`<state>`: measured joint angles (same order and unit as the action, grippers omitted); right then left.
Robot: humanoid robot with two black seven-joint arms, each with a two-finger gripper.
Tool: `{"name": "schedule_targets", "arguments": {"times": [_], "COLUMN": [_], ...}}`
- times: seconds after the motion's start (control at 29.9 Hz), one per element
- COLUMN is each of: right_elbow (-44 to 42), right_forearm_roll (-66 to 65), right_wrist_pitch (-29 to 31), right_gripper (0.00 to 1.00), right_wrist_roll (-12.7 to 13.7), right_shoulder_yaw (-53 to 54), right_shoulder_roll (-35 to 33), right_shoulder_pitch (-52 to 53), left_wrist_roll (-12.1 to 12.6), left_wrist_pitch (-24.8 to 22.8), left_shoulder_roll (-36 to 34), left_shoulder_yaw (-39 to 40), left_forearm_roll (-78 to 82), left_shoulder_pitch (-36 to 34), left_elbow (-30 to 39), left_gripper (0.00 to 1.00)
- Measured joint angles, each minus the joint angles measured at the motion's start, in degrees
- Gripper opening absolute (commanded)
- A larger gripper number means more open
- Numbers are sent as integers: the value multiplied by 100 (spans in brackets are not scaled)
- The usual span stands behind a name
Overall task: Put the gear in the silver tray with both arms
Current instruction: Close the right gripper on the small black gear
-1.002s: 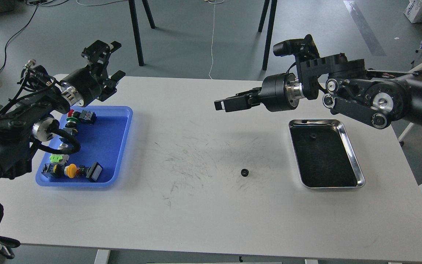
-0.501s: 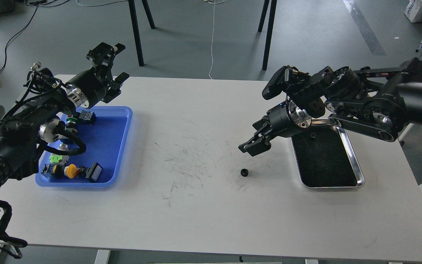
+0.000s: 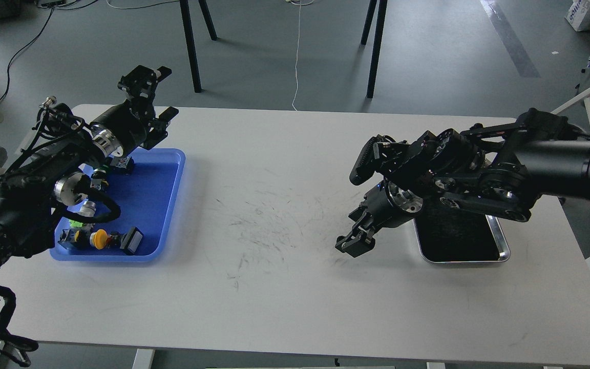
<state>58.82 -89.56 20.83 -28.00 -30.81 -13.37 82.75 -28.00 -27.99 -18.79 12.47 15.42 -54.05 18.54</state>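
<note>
The gear does not show; my right gripper (image 3: pixel 352 246) is down at the table spot left of the silver tray and covers it. Its dark fingers point down to the table, and I cannot tell whether they are open or shut. The silver tray (image 3: pixel 500 245) lies at the right, its far half hidden behind my right arm. My left gripper (image 3: pixel 166 91) is open and empty, held above the far corner of the blue tray.
The blue plastic tray (image 3: pixel 172 205) at the left holds several coloured buttons and switches (image 3: pixel 99 239). The white table (image 3: pixel 274 287) has scuff marks in the middle. Chair legs stand on the floor behind the table.
My right arm has swung down and toward the near side of the table, bringing its gripper from above the table down onto the gear's spot, so the gear is now hidden. The left arm shifted only slightly.
</note>
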Motion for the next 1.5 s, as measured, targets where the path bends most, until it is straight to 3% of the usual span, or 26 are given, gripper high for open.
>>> {"name": "schedule_targets", "arguments": {"times": [0.9,1.5], "right_elbow": [-834,-1175], "right_forearm_roll": [0,-1], "right_wrist_pitch": [-25,-67], "right_gripper": [69,47], "right_wrist_roll": [0,1], "right_shoulder_yaw": [-209,-215], "right_shoulder_roll": [720,961], "right_shoulder_pitch": [-426,-578], "left_wrist_roll": [0,0], "left_wrist_pitch": [0,0], "left_shoulder_roll": [-37,-48], "left_shoulder_yaw": [142,147], "left_forearm_roll": [-92,-92], "left_shoulder_pitch": [129,148], "left_elbow": [1,1], "left_gripper": [99,99]}}
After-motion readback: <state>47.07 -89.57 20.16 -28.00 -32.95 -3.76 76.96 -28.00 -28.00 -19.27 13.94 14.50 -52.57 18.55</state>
